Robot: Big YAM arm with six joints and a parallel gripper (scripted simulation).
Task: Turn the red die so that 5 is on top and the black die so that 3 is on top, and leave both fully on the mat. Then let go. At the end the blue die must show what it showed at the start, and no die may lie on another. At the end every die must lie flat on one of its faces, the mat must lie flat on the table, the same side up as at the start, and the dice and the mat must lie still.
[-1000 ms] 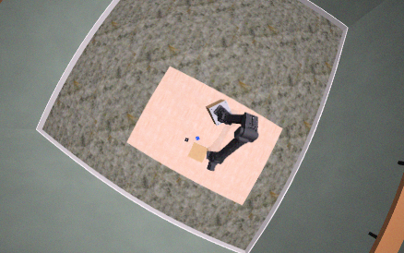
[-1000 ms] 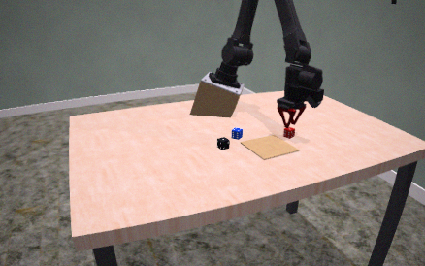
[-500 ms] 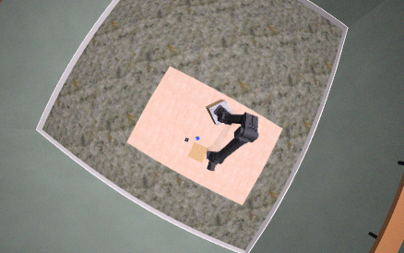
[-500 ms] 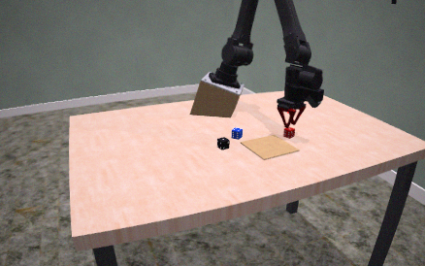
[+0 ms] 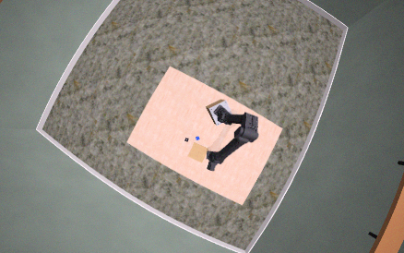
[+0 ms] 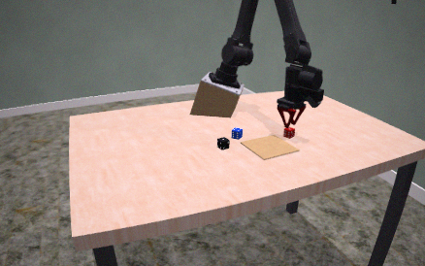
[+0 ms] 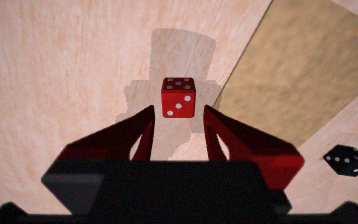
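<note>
Top view: the black die (image 5: 186, 139) (image 6: 223, 143) (image 7: 342, 160) and blue die (image 5: 197, 138) (image 6: 237, 133) lie off the mat (image 5: 197, 152) (image 6: 270, 147) (image 7: 285, 65), near it; the claw (image 5: 210, 166) (image 6: 289, 127) (image 7: 179, 111) hides the red one.

Exterior view: the red die (image 6: 289, 132) (image 7: 178, 100) sits on the worktop (image 6: 146, 165) just beside the mat, under the claw. Neither target die is on the mat, so both placements remain.

Wrist view: the claw stands about half open, gripping nothing, gaps flanking the red cube. Its bright face shows three white pips, its darker, foreshortened one five; three is probably uppermost, so it needs turning.

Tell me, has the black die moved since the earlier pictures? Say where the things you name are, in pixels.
No; the black die (image 5: 186, 139) (image 6: 223, 143) (image 7: 344, 160) sits in the same spot left of the mat (image 5: 197, 152) (image 6: 270, 147) (image 7: 295, 65) in the exterior view.
</note>
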